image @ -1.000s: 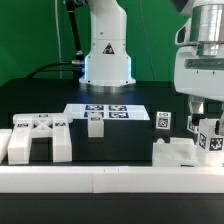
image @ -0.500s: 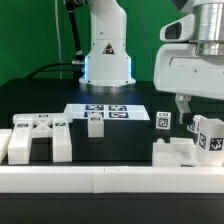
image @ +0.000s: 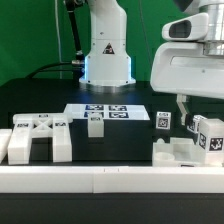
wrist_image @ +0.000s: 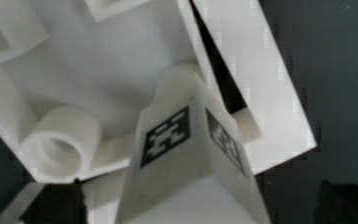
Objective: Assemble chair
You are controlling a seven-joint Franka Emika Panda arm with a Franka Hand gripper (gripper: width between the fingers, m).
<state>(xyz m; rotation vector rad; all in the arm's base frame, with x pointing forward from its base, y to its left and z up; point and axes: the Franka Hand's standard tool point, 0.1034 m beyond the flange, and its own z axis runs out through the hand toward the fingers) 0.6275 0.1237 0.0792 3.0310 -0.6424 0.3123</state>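
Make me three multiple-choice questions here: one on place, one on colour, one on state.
1. The marker board lies: A before the robot base; B on a shelf; C on the floor.
2. The table is: A white; B black; C red.
3. The big chair part at the exterior view's left is: A held; B lying free; C hanging.
A: it sits just before the base. B: its top is black. B: the end effector is away at the exterior view's right.
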